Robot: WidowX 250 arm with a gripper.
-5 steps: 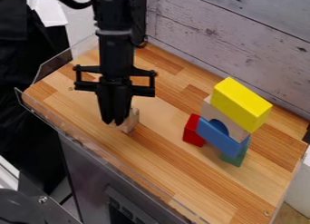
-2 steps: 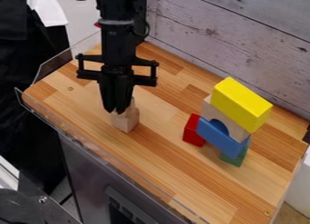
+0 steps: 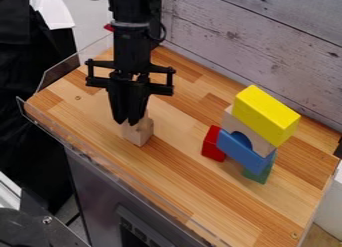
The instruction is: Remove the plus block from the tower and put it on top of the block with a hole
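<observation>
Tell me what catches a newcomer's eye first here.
Probably the bright yellow block, stacked over a pale arch and a blue block at the picture's right. Next, perhaps, the black pincer, hanging down by a wooden block in the left half.

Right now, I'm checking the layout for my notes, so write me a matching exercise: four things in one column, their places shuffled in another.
1. Yellow block
2. Arched block
3. Blue block
4. Tool

A. Directly under the arched block
B. At the upper end of the small pale block
C. Directly under the yellow block
D. Resting on the arched block

Pairs: 1-D, 2-C, 3-A, 4-B
</observation>
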